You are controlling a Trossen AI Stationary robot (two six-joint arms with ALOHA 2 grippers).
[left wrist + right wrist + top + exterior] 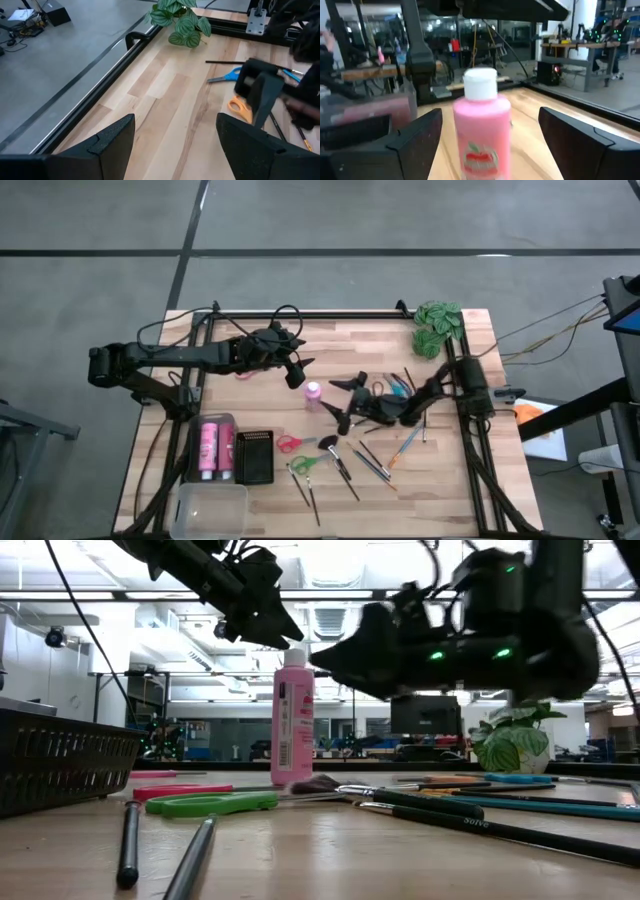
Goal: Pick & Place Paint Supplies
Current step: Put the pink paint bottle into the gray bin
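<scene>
Near the middle of the table, a pink paint bottle (313,393) stands upright with its white cap on, and it is the thing to be taken now. Straight ahead of the right gripper (343,402), it sits framed between the two dark fingers, which are spread wide, well broader than the bottle. On the bottle's other side the left gripper (297,370) hangs just above and beside it, jaws also wide and empty.

To do this well, I judge the right gripper should slide level until the bottle's body, not the cap, lies between the pads, then close gently; the bottle is tall and narrow, so a nudge from one finger first could tip it. Beyond the bottle toward the table's near edge lie green scissors (210,803), red scissors (289,443) and several brushes (345,472); the bin holding two more pink bottles (212,448) looks the likely destination.
</scene>
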